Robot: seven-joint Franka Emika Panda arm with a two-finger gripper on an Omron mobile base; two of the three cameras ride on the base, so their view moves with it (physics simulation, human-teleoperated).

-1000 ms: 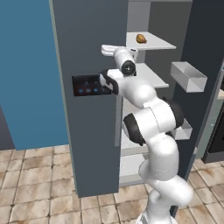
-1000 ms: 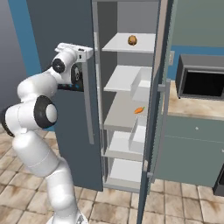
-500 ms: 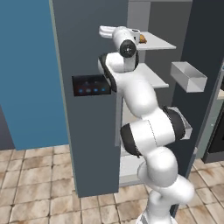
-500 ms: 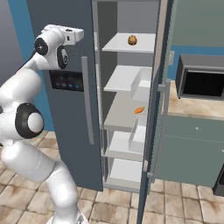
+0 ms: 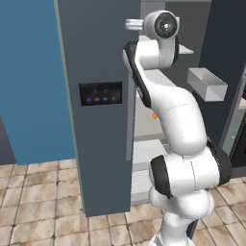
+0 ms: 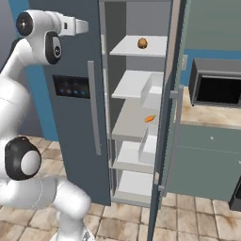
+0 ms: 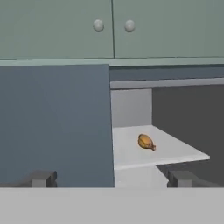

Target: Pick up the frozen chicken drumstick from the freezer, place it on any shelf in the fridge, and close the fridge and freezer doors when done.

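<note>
No legible brand or lettering appears; the freezer door carries a black panel with small blue lights. The floor is beige stone tile, the wall plain blue, and pale green cabinets with round knobs sit above the unit. The doors are smooth dark grey slabs with a pale bar handle. The frozen chicken drumstick, a rounded golden-brown lump, lies on the topmost flat pale grey shelf of the open column. The gripper stands with its jaws wide apart, holding nothing, higher than that shelf and well short of it.
</note>
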